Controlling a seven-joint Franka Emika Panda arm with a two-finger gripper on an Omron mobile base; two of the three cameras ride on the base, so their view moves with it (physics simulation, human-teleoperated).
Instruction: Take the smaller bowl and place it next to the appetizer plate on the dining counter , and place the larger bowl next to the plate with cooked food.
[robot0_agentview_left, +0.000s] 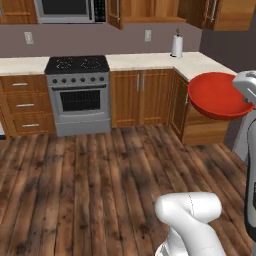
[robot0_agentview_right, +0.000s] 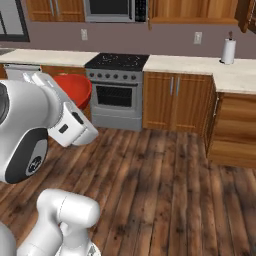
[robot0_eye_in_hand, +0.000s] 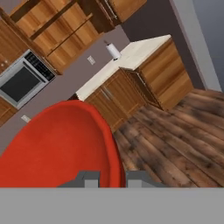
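Observation:
The smaller bowl (robot0_agentview_left: 219, 95) is glossy plain red and hangs in the air above the wooden floor, in front of the corner cabinets. In the right base view the smaller bowl (robot0_agentview_right: 76, 89) peeks out behind my white hand. In the hand view the smaller bowl (robot0_eye_in_hand: 61, 144) is large at the lower left. My gripper (robot0_eye_in_hand: 113, 178) is shut on its rim, one fingertip inside the bowl and one outside. The larger bowl, both plates and the dining counter are out of view.
A steel stove (robot0_agentview_left: 80, 90) stands against the back wall between wooden cabinets. The pale wall counter (robot0_agentview_left: 150, 61) bends round a corner at the right and carries a paper towel roll (robot0_agentview_left: 177, 46). A microwave (robot0_agentview_left: 70, 10) hangs above. Bare wooden floor (robot0_agentview_left: 100, 175) lies ahead.

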